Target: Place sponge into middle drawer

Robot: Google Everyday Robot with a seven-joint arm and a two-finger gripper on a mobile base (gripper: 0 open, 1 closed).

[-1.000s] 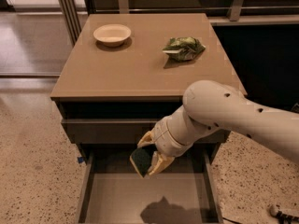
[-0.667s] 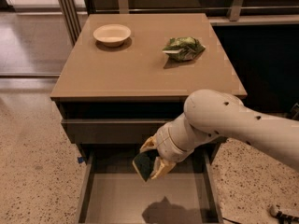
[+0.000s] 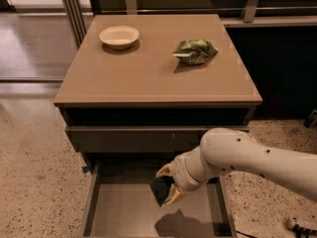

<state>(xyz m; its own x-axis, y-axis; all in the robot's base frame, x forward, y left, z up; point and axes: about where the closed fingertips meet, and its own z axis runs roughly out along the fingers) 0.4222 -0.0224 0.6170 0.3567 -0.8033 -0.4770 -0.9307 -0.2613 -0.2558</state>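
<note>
The gripper (image 3: 167, 184) hangs over the drawer (image 3: 124, 211), above the middle of its floor and nearer its back than its front. Its fingers (image 3: 174, 196) are clenched on the sponge (image 3: 158, 189), one on either side, so the sponge sits edge-on in the air and clear of the drawer floor.

The sponge looks light and soft. It will likely squash under the pinch and spring back on release, and a short drop should not harm it. Its dark scrub face probably gives good grip, so a pinch across the flat faces seems the right hold.

The drawer is pulled out, and its floor shows bare on both sides of the gripper, with more bare floor towards the left wall. The thin side walls are well apart from the fingers. The tighter edge is behind and above: the closed front (image 3: 133, 139) over the drawer stands close to the arm (image 3: 247, 157), so lifting out probably calls for care there. The bowl (image 3: 119, 36) and bag (image 3: 194, 51) lie on the surface (image 3: 148, 78) above the drawer, out of the way.
</note>
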